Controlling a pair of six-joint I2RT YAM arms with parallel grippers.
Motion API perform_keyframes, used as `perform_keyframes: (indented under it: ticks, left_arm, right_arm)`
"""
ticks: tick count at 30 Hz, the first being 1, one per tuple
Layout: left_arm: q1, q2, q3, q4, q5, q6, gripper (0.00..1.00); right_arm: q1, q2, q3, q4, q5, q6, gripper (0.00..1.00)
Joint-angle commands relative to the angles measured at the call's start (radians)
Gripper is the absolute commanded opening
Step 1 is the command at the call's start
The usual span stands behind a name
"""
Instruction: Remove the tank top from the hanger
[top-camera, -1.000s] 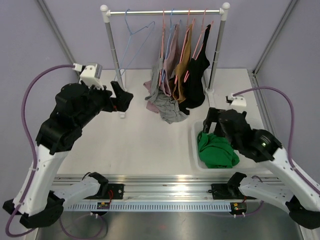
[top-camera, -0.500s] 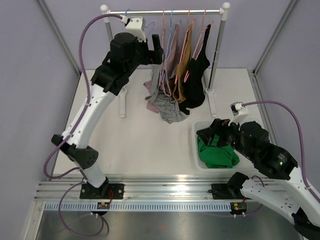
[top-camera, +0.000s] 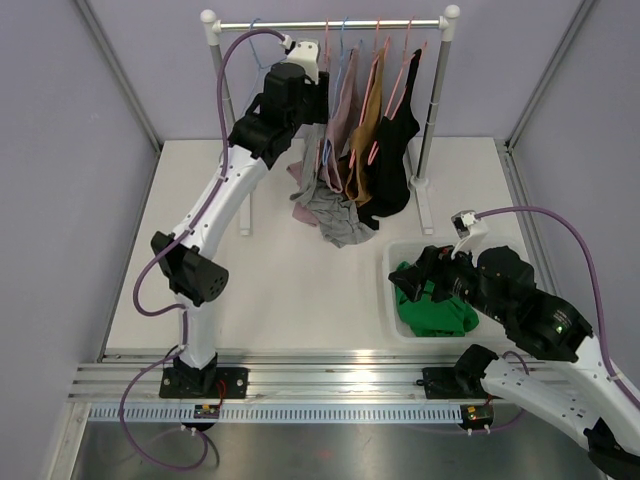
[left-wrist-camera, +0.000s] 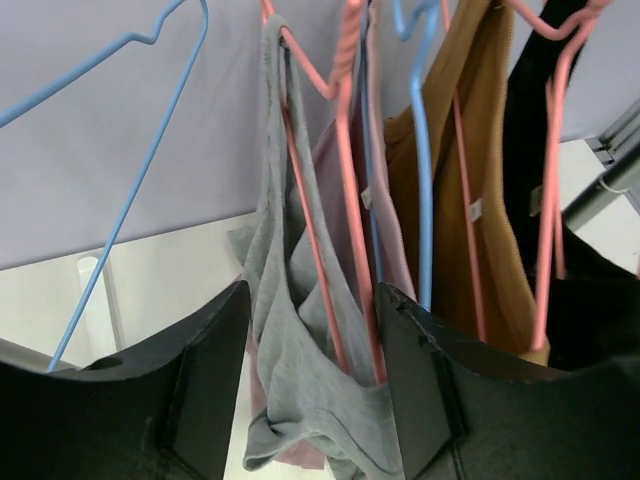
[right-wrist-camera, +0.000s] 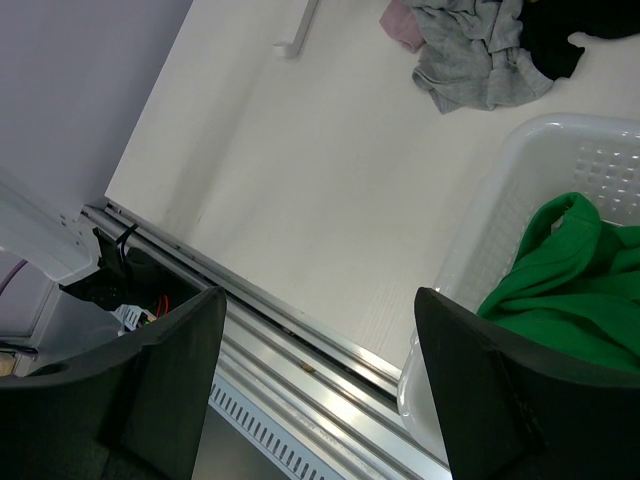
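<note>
Left tool up at the far rack, half open.
The grey tank top hangs on its pink hanger between the fingers, perhaps touching; right tool gapes by the basket.

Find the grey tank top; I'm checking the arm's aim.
In the left wrist view, the grey tank top hangs on a pink hanger between the fingers of the open left tool, right of the blue hanger.
</note>
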Motion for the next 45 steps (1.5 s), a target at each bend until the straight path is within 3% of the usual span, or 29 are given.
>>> perform_keyframes:
  ticks: [1, 4, 8, 9, 11, 12, 14, 25, 35, 45]
  left_arm:
    - [0.016, 0.013, 0.056, 0.085, -0.003, 0.019, 0.54]
    - [0.019, 0.036, 0.069, 0.086, 0.009, 0.028, 0.41]
    - [0.021, 0.051, 0.094, 0.074, 0.023, 0.042, 0.33]
    - [0.021, 0.051, 0.096, 0.076, 0.016, 0.043, 0.23]
    - [0.022, 0.050, 0.106, 0.079, 0.006, 0.052, 0.16]
    - [0.022, 0.048, 0.112, 0.079, -0.009, 0.054, 0.04]
    - [0.022, 0.038, 0.126, 0.074, -0.024, 0.059, 0.00]
    - [0.031, -0.116, 0.128, 0.065, -0.067, 0.085, 0.00]
    - [0.031, -0.326, 0.007, -0.110, -0.049, 0.066, 0.00]
    - [0.030, -0.609, -0.076, -0.256, 0.115, -0.003, 0.00]
  right_arm:
    - [-0.004, -0.005, 0.021, 0.024, -0.017, -0.023, 0.83]
    - [-0.004, 0.000, 0.019, 0.027, -0.021, -0.028, 0.83]
    - [-0.004, 0.009, 0.016, 0.032, -0.024, -0.034, 0.82]
    - [-0.006, 0.009, 0.016, 0.035, -0.024, -0.036, 0.83]
    - [-0.004, 0.015, 0.019, 0.035, -0.027, -0.036, 0.82]
    - [-0.004, 0.015, 0.022, 0.036, -0.026, -0.036, 0.82]
    - [-0.003, 0.021, 0.024, 0.035, -0.027, -0.039, 0.82]
    - [-0.004, 0.044, 0.038, 0.051, -0.037, -0.048, 0.82]
    - [-0.004, 0.052, 0.070, 0.068, -0.061, -0.054, 0.83]
    - [-0.004, 0.060, 0.099, 0.084, -0.119, -0.066, 0.84]
